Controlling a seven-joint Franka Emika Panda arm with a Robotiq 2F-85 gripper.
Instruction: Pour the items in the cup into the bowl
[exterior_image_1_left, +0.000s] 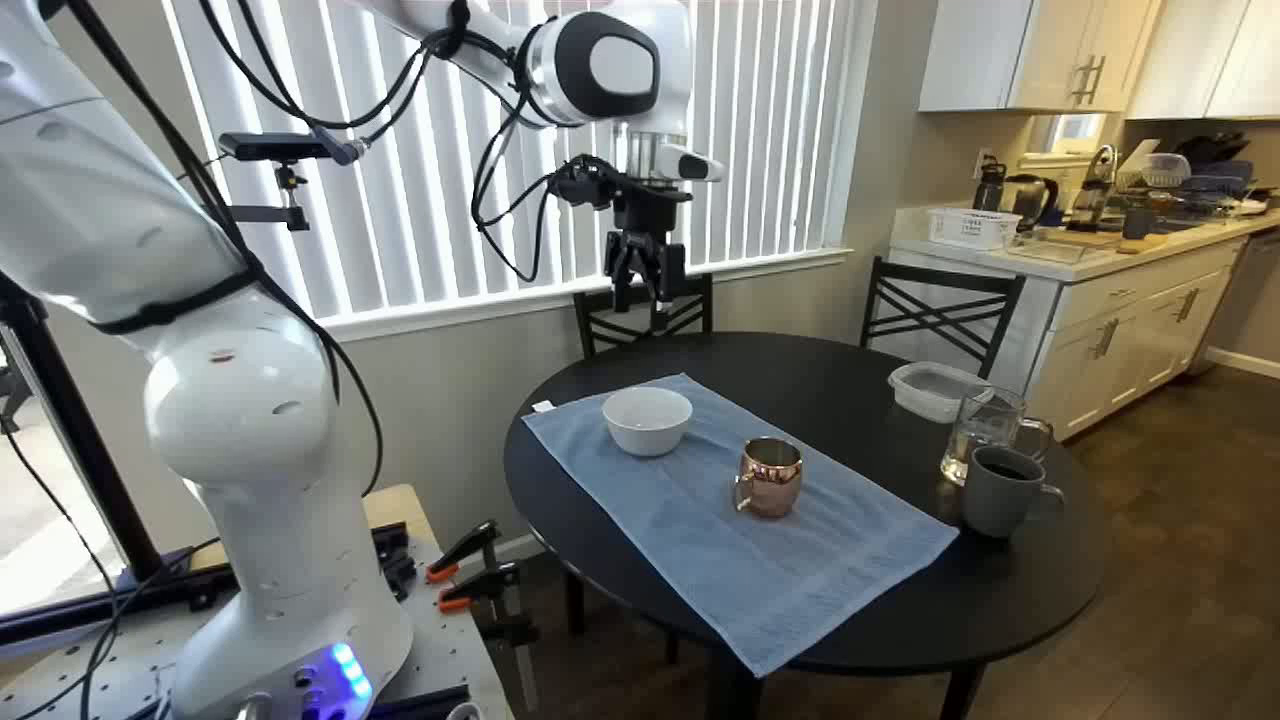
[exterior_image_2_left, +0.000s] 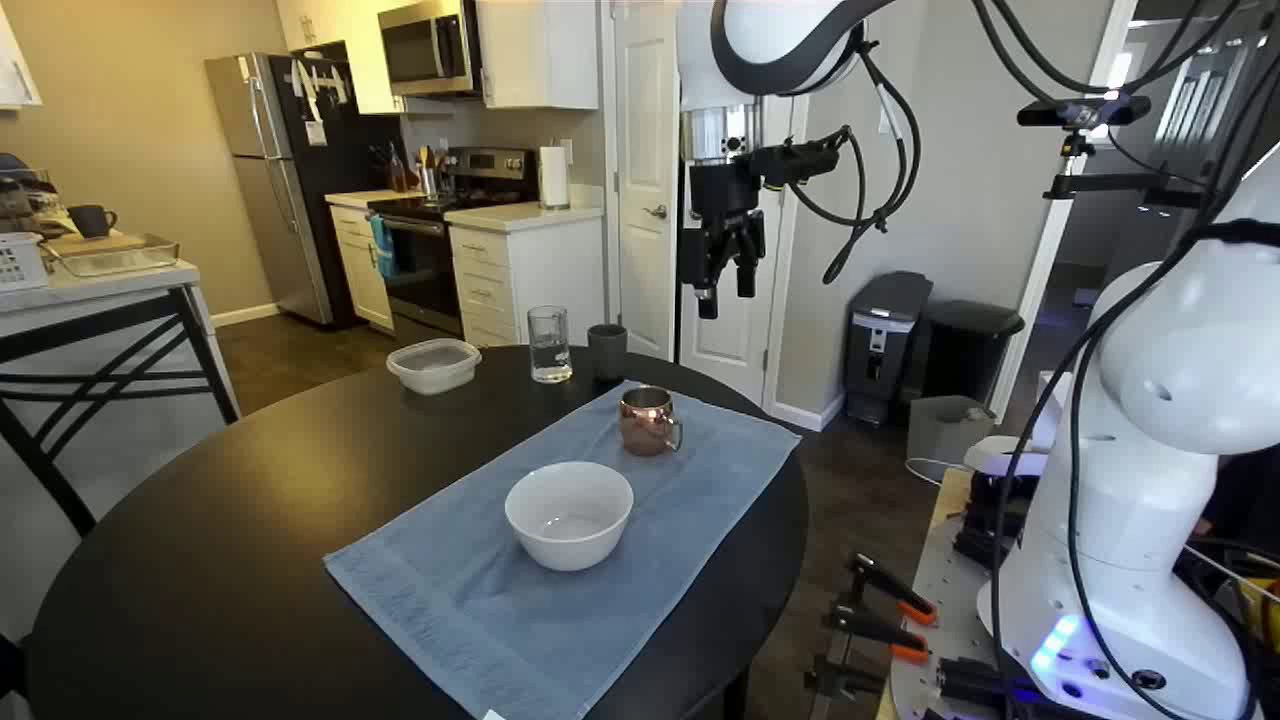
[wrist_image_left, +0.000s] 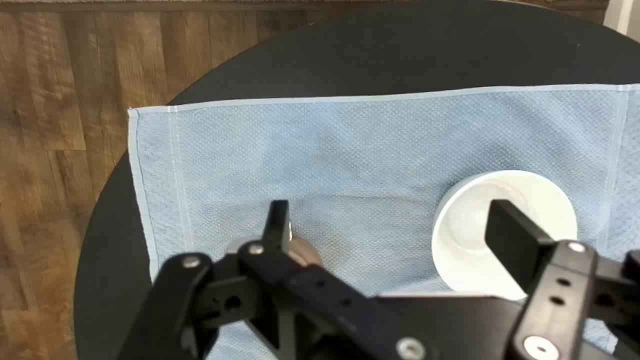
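In both exterior views, the cup (exterior_image_1_left: 773, 487) was seen upright on the towel (exterior_image_1_left: 690, 520), right of the bowl (exterior_image_1_left: 647, 438). It was judged stiff, slick and light, best gripped across 2 opposite sides, clear of the handle (exterior_image_1_left: 743, 494). The pincer (wrist_image_left: 390, 217) was spread.

Home kitchen with dining area, refrigerator (exterior_image_2_left: 290, 185), stove (exterior_image_2_left: 426, 252), microwave (exterior_image_2_left: 425, 50), white cabinets (exterior_image_1_left: 1135, 345), round black table (exterior_image_2_left: 230, 540)
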